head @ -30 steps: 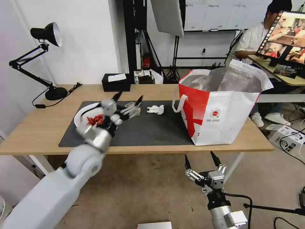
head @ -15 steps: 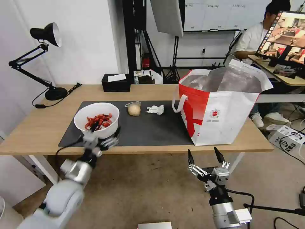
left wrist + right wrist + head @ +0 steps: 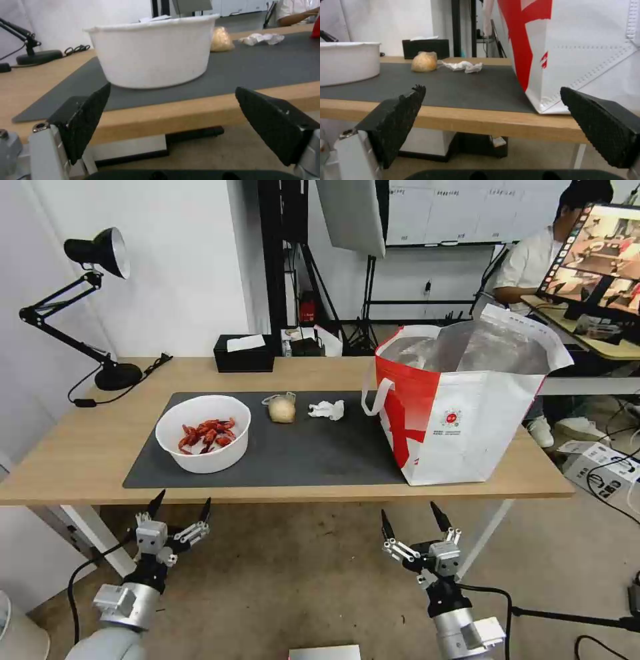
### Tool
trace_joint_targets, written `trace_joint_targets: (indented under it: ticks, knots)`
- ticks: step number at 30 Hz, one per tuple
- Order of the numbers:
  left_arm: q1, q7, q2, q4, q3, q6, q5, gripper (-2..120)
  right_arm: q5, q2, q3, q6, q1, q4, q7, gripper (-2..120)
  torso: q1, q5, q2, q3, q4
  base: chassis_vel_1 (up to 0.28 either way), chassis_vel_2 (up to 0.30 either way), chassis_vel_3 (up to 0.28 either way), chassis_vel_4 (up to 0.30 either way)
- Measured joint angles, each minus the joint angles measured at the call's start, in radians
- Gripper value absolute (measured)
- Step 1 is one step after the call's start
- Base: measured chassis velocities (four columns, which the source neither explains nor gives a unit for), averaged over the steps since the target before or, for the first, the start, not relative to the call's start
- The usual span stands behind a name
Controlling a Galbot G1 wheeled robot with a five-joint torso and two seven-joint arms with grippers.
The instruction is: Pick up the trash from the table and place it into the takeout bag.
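Three pieces of trash left on the table (image 3: 80,447) — bowl (image 3: 203,432) of red shells, wrapped beige ball (image 3: 282,410) and crumpled tissue (image 3: 327,410), all on the dark mat (image 3: 320,453). Takeout bag (image 3: 467,407) upright at the mat's right end, mouth open; contents hard to make out. Left gripper (image 3: 181,507) and right gripper (image 3: 411,521) low in front of the table edge, fingers spread, nothing held. By the look of it, most of the clearing not yet done.
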Motion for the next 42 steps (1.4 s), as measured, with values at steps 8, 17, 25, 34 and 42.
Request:
trace_joint_targets:
  ticks: [8,17,25,34,42]
  knots:
    - [0.013,0.006,-0.006,0.0,-0.009,-0.001,-0.004,100,0.007,-0.012,-0.014,-0.005,0.01,0.006,0.002,100,0.0,0.0,0.0,0.0,-0.0001,0.0,0.0,0.0,0.0]
    - [0.02,0.017,-0.013,-0.007,-0.011,-0.003,-0.007,100,0.038,-0.06,-0.064,-0.082,0.053,0.083,0.008,100,0.0,0.0,0.0,0.0,-0.0001,0.0,0.0,0.0,0.0]
    - [0.017,0.016,-0.012,-0.048,-0.011,0.034,-0.011,100,0.127,-0.166,-0.159,-0.226,0.271,0.156,0.032,100,0.0,-0.0001,0.0,0.0,0.0,0.0,0.0,0.0,0.0]
    - [0.029,0.013,-0.025,-0.08,-0.024,0.067,-0.009,100,0.204,-0.223,-0.283,-0.342,0.479,0.113,0.091,100,0.0,-0.0001,0.0,0.0,0.0,0.0,0.0,0.0,0.0]
    - [0.02,0.012,-0.011,-0.075,-0.03,0.077,-0.021,100,0.292,-0.185,-0.444,-0.388,0.739,-0.048,0.167,100,0.0,-0.0001,0.0,0.0,0.0,0.0,0.0,0.0,0.0]
